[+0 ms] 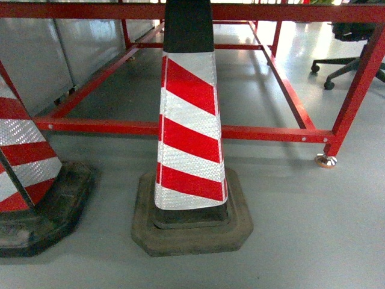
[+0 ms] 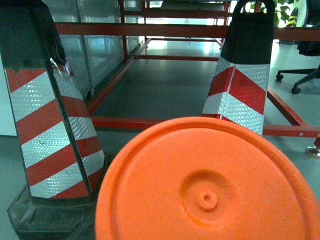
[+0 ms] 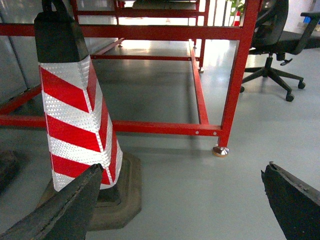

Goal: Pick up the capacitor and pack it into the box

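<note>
The capacitor [image 2: 207, 185] fills the lower part of the left wrist view as a round orange end face with a small dimple at its centre. It sits right in front of that camera and well above the floor, covering my left gripper's fingers, so it looks held there. My right gripper [image 3: 180, 200] is open. Its two dark fingers [image 3: 65, 205] stand far apart over bare grey floor with nothing between them. The box is out of view in every frame. Neither gripper shows in the head view.
A red-and-white striped cone [image 1: 189, 120] on a rubber base stands straight ahead, with a second cone [image 1: 24, 174] at the left. Behind them runs a low red metal frame [image 1: 180, 128] with a foot [image 1: 325, 160]. An office chair [image 3: 280, 45] is at the far right.
</note>
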